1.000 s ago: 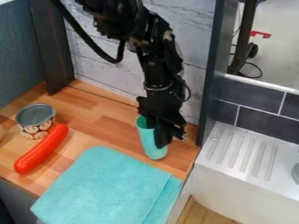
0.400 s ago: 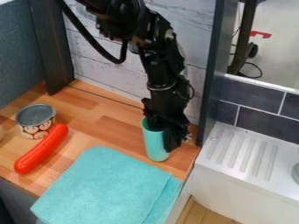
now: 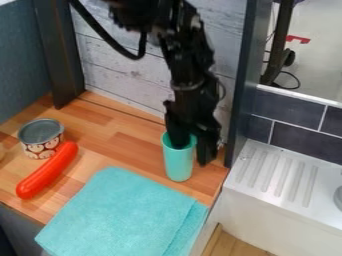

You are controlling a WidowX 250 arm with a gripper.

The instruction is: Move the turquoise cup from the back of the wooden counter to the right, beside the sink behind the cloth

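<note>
The turquoise cup (image 3: 178,167) stands beneath the parted pincer (image 3: 192,154), one finger seemingly inside its rim, the other outside

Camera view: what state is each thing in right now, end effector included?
End effector: open, one finger inside the cup, the other outside its right side.
Cup: upright on the counter, mouth up; contents can't be made out.
Towel: folded, lying flat, near part over the counter's front edge.
Sausage: whole, lying on its side.
Can: upright; can't tell if sealed.
</note>
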